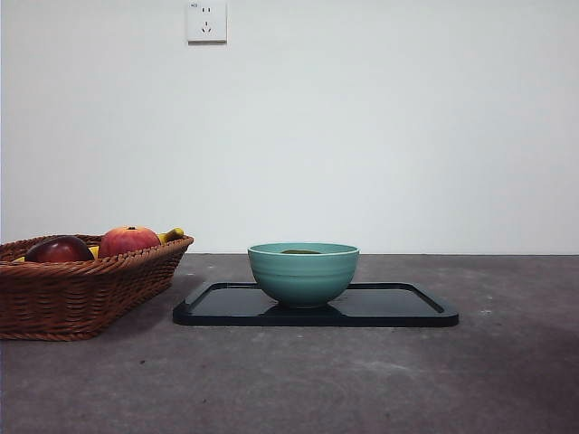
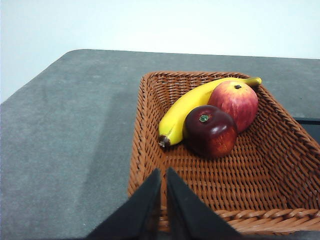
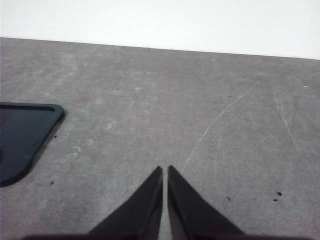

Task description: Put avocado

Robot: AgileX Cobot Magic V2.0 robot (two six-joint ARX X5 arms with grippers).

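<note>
Avocado (image 1: 300, 251) sits inside the teal bowl (image 1: 303, 273); from the front view only a thin dark olive sliver shows above the rim. Bowl stands on the black tray (image 1: 398, 307), roughly mid-surface (image 1: 289, 380). Neither end effector is near it and neither shows in the front view. Left end effector (image 2: 163, 172) has its tips pressed together, holding nothing, hanging over the near rim of the wicker basket (image 2: 150, 150); the basket is left of the tray in the front view, well apart from the bowl. In the basket: a banana (image 2: 182, 110), a red-orange apple (image 2: 235, 102) and a shiny dark red fruit (image 2: 210, 131), all three touching in a cluster toward the far side. Right end effector (image 3: 165, 170) also has its tips pressed together and empty, over bare grey surface, with only a corner of the tray visible off to one side in its wrist view; bowl and avocado do not appear in that view. A wall outlet (image 1: 206, 20) sits high on the white wall behind.
</note>
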